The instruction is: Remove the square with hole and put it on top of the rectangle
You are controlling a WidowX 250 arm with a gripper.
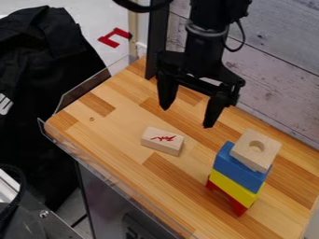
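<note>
The bench (181, 177) carried all the blocks. Above its far side hung the black arm (205, 51), jaws released and spread wide, holding nothing, well apart from the stack. The stack comprised a blue block (237, 167) on a yellow block (233, 187) on a red arch (239, 205). Failure risk: a sideways knock or low grip on this narrow column could have toppled it or lifted the blue block too. The square with hole (251, 155) sat uppermost, turned askew, one corner overhanging; an unaligned grip could have twisted it loose. The wooden rectangle (162, 141) lay flat, apart from the stack, red mark upward. Off-centre release there could have let the square tip off.
</note>
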